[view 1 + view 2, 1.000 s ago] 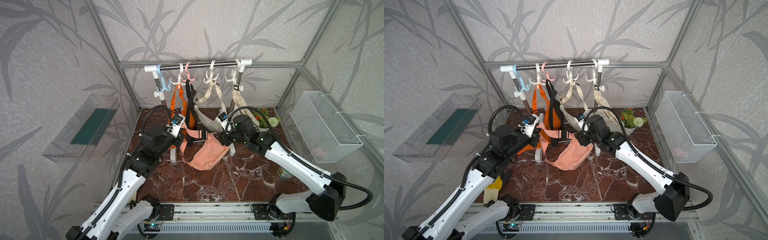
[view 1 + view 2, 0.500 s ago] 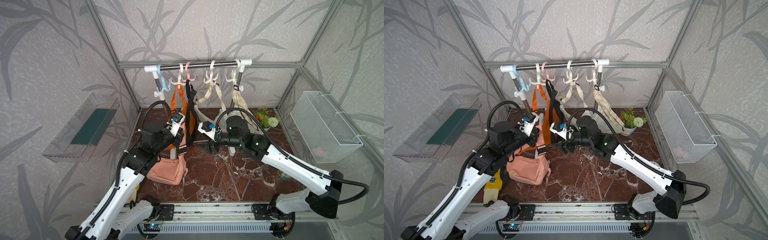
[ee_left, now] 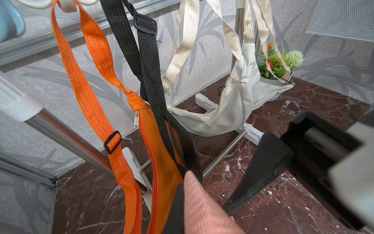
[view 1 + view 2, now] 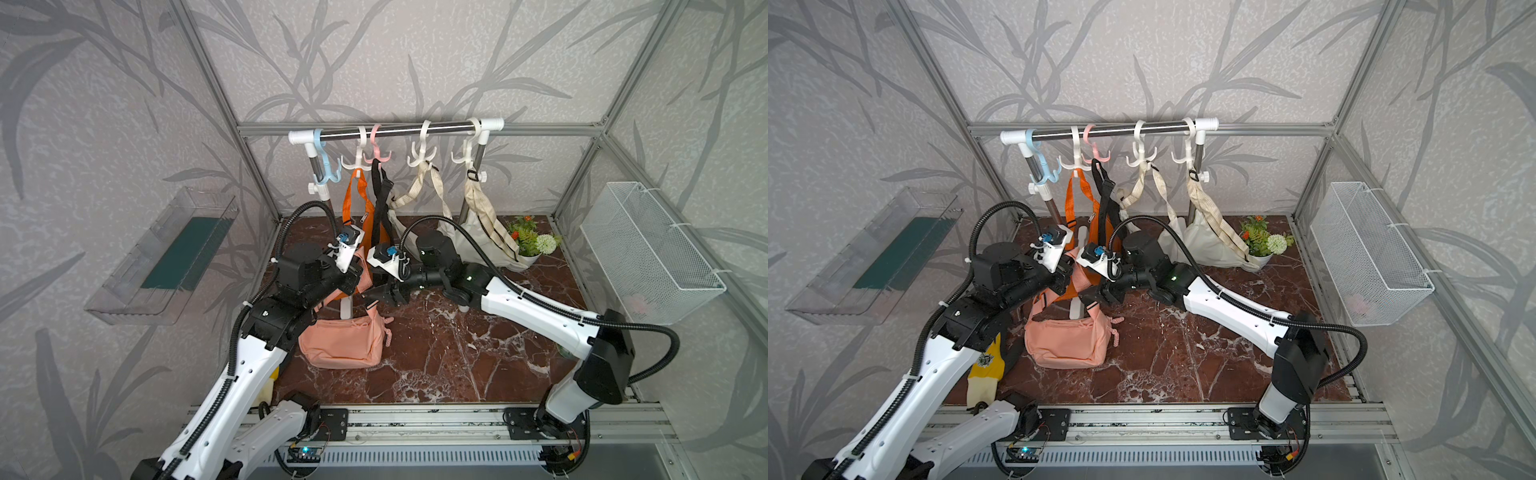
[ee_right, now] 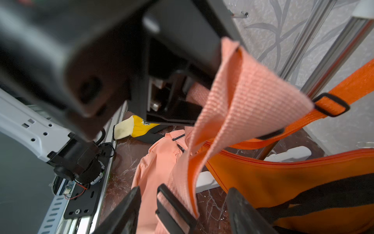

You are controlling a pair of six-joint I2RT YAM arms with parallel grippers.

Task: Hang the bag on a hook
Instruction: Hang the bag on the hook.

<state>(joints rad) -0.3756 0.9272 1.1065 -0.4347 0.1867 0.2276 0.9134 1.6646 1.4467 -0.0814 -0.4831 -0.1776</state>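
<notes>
The salmon-pink bag [image 4: 340, 340] [image 4: 1065, 343] hangs by its strap low over the marble floor. My left gripper [image 4: 360, 279] [image 4: 1069, 276] is shut on that pink strap [image 3: 202, 208] above the bag. My right gripper [image 5: 182, 214] [image 4: 376, 296] is open, its fingers on either side of the strap [image 5: 242, 97] and its black buckle without clamping them. On the rail at the back, the light-blue hook [image 4: 326, 166] [image 4: 1042, 166] is bare. The white hook [image 4: 356, 160] carries an orange bag, and the pink hook [image 4: 376, 151] holds a black strap.
Two cream bags [image 4: 478, 241] hang from the right-hand white hooks beside a flower pot [image 4: 532, 245]. The rack's white foot [image 4: 345, 307] stands behind the pink bag. A yellow glove [image 4: 984, 370] lies front left. A wire basket [image 4: 648, 253] and a clear tray [image 4: 166, 257] hang on the side walls.
My right gripper let go of the bag's body, and the bag dropped to hang under my left gripper. The right gripper then moved left until its open fingers stood around the strap.
</notes>
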